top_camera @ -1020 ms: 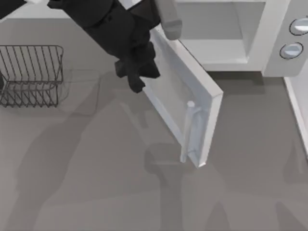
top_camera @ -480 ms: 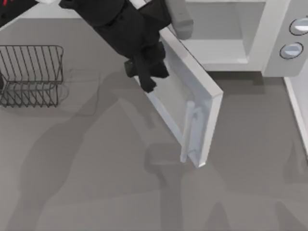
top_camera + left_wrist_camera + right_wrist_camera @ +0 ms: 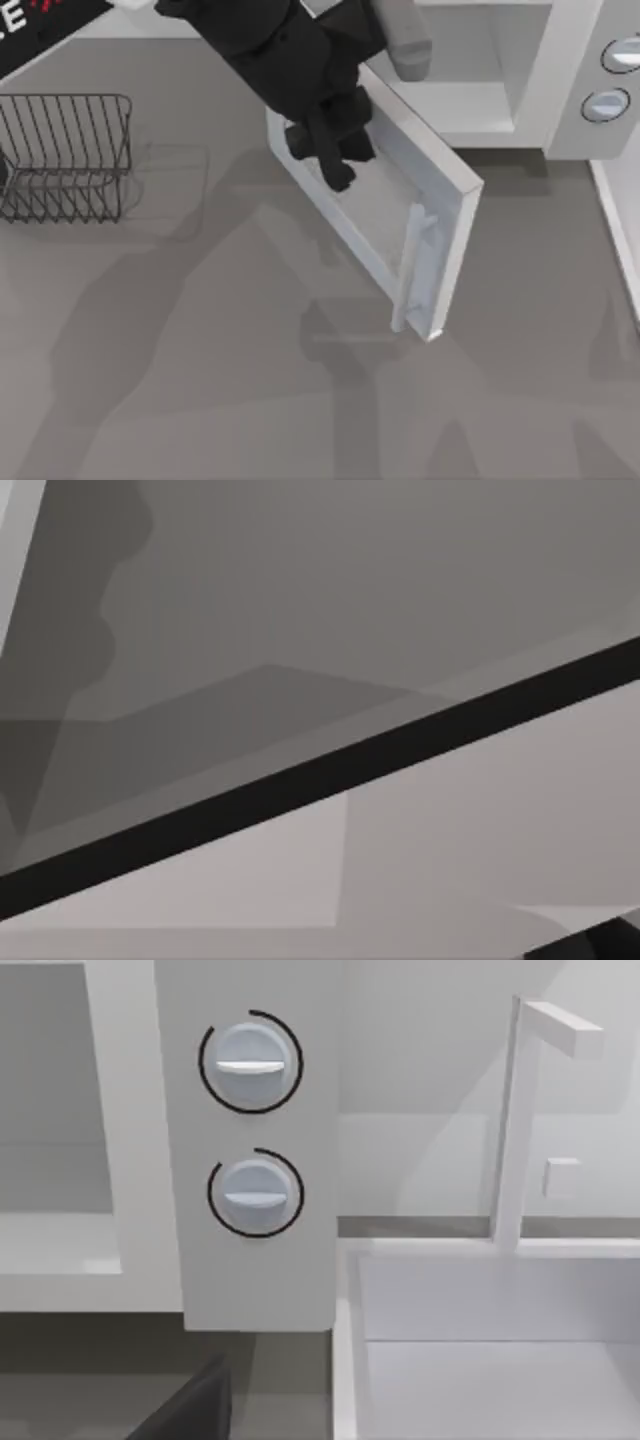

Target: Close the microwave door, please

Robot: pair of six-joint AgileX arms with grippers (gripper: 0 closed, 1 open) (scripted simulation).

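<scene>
Your left gripper [image 3: 335, 165] sits against the outer face of the microwave door [image 3: 385, 215], close to the hinge side and well away from the bar handle [image 3: 410, 265] near the door's free edge. You cannot tell whether its fingers are spread or closed; the dark arm body hides them from above. It grasps nothing that shows; it looks to be pressing on the panel.

The door stands partly open, swung out from the microwave [image 3: 520, 90], whose pale cavity is open behind it and whose two knobs [image 3: 250, 1060] sit on the panel beside the cavity.

Watch these risks. Pushing so near the hinge gives little leverage, so the fingertips may slide along the smooth window rather than turn the door. As the door swings in, your wrist could get caught between the panel and the cavity frame. The door could also stop just short of shut if the push ends early.

A wire rack [image 3: 65, 155] stands well apart from the microwave, clear of the swing.
</scene>
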